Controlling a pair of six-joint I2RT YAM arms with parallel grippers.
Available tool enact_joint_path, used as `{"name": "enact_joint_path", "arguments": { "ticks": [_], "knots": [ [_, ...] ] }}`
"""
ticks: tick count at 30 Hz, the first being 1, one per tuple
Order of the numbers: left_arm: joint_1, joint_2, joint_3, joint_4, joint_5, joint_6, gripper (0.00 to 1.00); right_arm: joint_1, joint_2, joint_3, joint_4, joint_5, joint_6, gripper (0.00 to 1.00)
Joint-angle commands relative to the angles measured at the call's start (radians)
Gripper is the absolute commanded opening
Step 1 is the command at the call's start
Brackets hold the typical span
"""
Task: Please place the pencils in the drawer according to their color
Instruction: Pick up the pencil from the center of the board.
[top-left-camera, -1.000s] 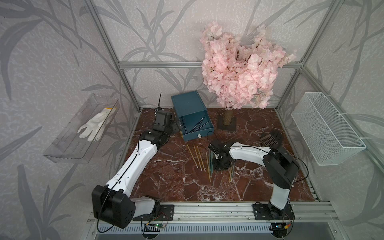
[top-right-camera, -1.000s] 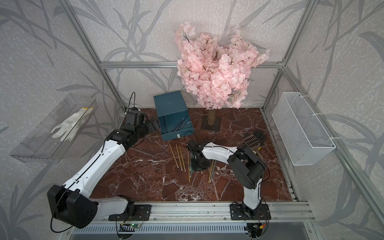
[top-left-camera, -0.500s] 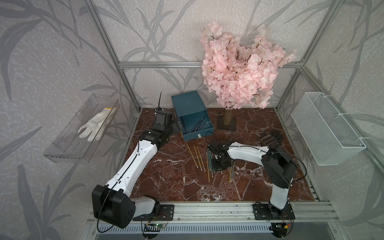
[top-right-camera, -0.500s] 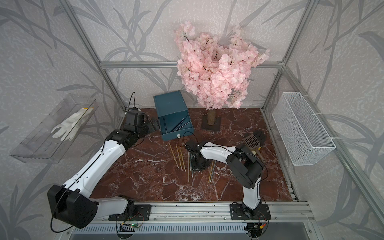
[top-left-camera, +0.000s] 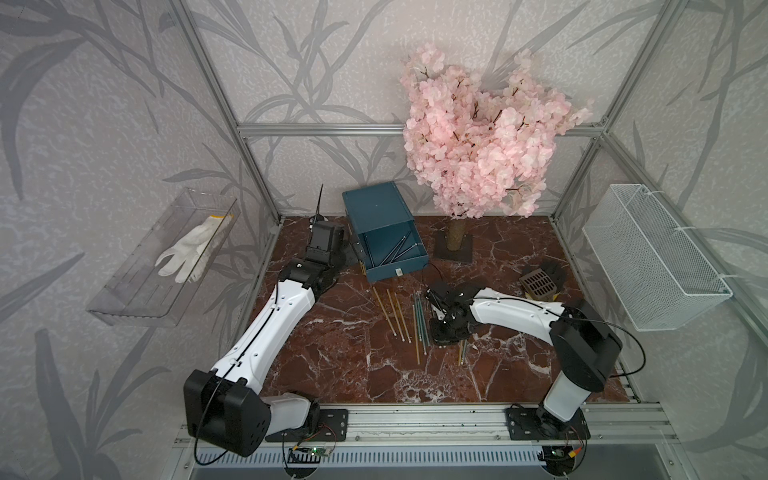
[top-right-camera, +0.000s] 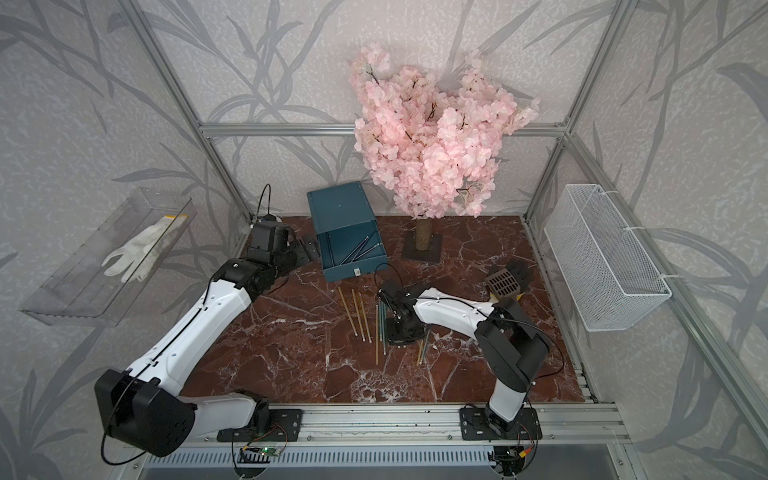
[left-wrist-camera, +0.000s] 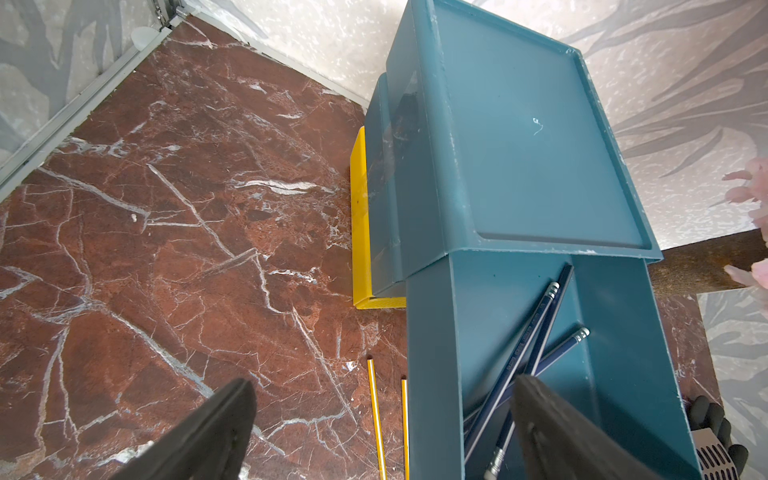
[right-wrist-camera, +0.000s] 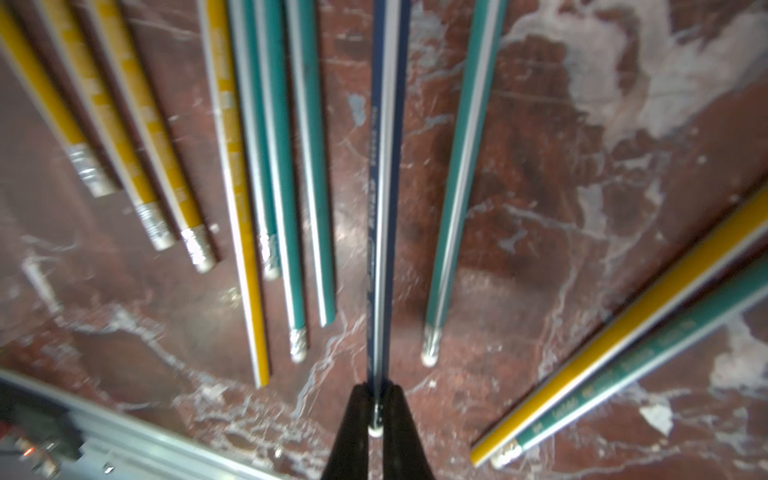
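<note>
Navy pencil (right-wrist-camera: 384, 187), far end cut off, sits clamped in right gripper (right-wrist-camera: 376, 392); left gripper (left-wrist-camera: 382, 384) spread apart.

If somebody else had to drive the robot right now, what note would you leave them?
The left gripper is open and empty, next to the chest.
The right gripper is shut on the pale end of a navy pencil, low over the marble table.
Done: a few navy pencils lie in the open teal drawer.
Left: the held navy one goes in there too. The yellow pencils and teal pencils lie on the table, unsorted. The yellow drawer sticks out only a little.
</note>
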Motion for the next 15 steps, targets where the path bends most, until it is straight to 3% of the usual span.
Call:
{"name": "enact_joint_path", "arguments": {
  "ticks": [1, 15],
  "knots": [
    [0.005, 0.006, 0.021, 0.0, 0.002, 0.013, 1.0, -0.011, -0.095, -0.018, -0.068, -0.04, 0.009, 0.0],
    [0.006, 0.02, 0.034, 0.007, -0.001, 0.016, 1.0, -0.028, -0.358, 0.053, -0.284, -0.102, 0.001, 0.0]
  ]
}}
